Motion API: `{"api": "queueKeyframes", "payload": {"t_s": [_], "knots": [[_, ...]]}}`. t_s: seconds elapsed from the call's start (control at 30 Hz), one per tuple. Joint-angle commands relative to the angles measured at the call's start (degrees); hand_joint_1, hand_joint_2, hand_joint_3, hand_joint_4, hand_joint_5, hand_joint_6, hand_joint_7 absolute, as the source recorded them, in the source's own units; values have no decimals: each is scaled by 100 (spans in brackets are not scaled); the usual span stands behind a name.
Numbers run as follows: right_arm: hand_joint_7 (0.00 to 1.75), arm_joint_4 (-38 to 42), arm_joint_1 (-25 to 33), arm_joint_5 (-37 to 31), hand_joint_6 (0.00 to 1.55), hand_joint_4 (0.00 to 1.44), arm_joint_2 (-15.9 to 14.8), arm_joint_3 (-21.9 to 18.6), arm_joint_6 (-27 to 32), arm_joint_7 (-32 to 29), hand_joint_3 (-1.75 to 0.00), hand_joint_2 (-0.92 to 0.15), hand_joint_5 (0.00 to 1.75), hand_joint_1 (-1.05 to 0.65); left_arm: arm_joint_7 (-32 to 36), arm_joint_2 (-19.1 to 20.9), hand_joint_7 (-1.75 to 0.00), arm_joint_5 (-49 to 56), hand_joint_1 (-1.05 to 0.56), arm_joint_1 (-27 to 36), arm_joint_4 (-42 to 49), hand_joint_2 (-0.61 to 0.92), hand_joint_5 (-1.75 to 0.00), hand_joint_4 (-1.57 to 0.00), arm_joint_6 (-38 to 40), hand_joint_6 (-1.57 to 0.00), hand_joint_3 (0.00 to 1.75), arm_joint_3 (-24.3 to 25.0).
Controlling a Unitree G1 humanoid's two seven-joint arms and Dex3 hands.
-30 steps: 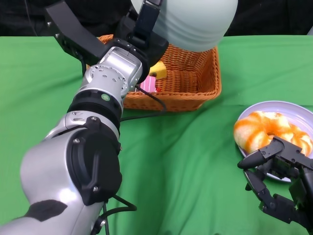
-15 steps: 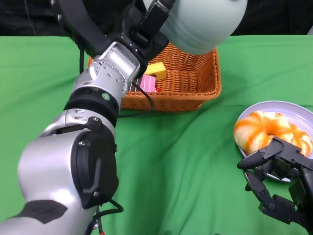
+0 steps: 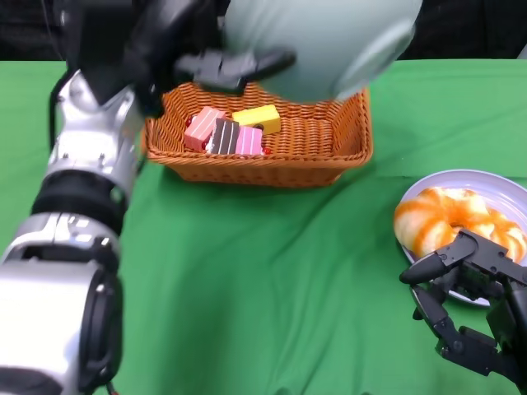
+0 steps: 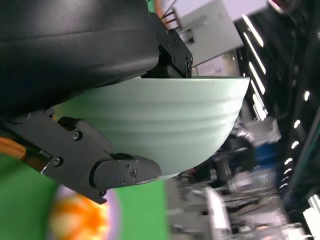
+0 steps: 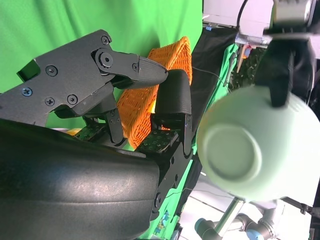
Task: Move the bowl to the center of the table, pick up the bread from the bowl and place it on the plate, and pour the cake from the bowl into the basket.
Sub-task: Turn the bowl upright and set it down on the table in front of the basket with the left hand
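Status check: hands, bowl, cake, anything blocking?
Left hand holds bowl tipped above basket. Right hand closed beside plate, bread on it. Cake pieces in basket. Nothing blocking.

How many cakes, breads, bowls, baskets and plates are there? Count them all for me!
Cake pieces: 4 (two pink, brown, yellow)
Bread: 1
Bowl: 1
Basket: 1
Plate: 1
Total: 8
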Motion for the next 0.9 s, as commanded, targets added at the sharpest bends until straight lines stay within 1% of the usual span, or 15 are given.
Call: {"api": "queueKeyframes", "payload": {"t_s": [0.03,0.1,0.13,0.17,0.23,0.37,0.43,0.53,0.57,0.63,0.7,0.77,0.8,0.87,0.9], "knots": [[120,-48,-8,62,72,74,-88,-53,31,20,-75,-65,151,-18,-93,330,-138,322,-19,334,-159,74,-172,-79,-1197,-72,81,-288],[120,-47,-14,62,72,74,-92,-57,40,27,-75,-64,151,-16,7,439,-137,500,-20,480,-115,73,-174,-78,-1640,-74,78,-419],[120,-23,-25,60,72,74,-94,-59,26,30,-75,-64,151,-16,33,523,-137,598,-20,626,-99,73,-174,-78,-2000,-74,78,-489],[120,-5,-33,59,72,74,-96,-60,16,31,-75,-64,151,-16,53,577,-137,657,-15,717,-77,66,-174,-77,-2249,-75,87,-536],[120,-2,-40,73,72,74,-95,-58,29,40,-76,-64,152,-17,199,688,-136,800,-12,920,-43,60,-173,-78,-2764,-75,94,-621],[120,-14,-44,105,71,72,-90,-68,72,45,-75,-64,152,-17,990,970,-129,1467,-8,1327,48,55,-161,-82,-4086,-80,101,-721],[120,-13,-51,102,71,72,-93,-71,84,45,-74,-65,153,-17,1470,1120,-128,1966,-8,1450,90,55,-161,-83,-4702,-81,99,-707],[120,28,-88,86,71,72,-113,-87,60,48,-73,-66,153,-17,2241,1347,-125,2896,-15,1661,34,63,-164,-81,-5327,-83,83,-606],[120,41,-100,88,71,72,-115,-93,60,48,-73,-66,153,-17,2536,1415,-125,3269,-16,1763,-37,65,-164,-81,-5455,-84,80,-544],[120,65,-120,102,72,72,-121,-103,48,58,-73,-65,153,-16,3222,1548,-140,4086,-12,1946,-240,66,-170,-79,-5555,-78,72,-460],[120,92,-135,94,72,73,-127,-111,21,61,-73,-65,153,-18,4159,1739,-154,5045,-7,2120,-519,63,-174,-77,-5444,-72,61,-527],[120,102,-140,114,72,73,-129,-119,17,70,-73,-65,152,-18,5234,1938,-156,5922,-6,2228,-724,64,-174,-78,-5193,-72,51,-778],[120,102,-141,127,72,73,-129,-122,19,77,-73,-65,152,-18,5744,2023,-156,6273,-6,2243,-782,71,-174,-78,-5060,-72,37,-946],[120,104,-140,152,72,73,-130,-128,17,92,-74,-65,152,-18,6719,2191,-156,6874,-6,2248,-845,77,-175,-79,-4784,-73,26,-1344],[120,106,-139,164,72,73,-130,-131,14,98,-74,-65,152,-18,7171,2270,-152,7133,-7,2241,-857,80,-173,-79,-4651,-75,18,-1555]]}}
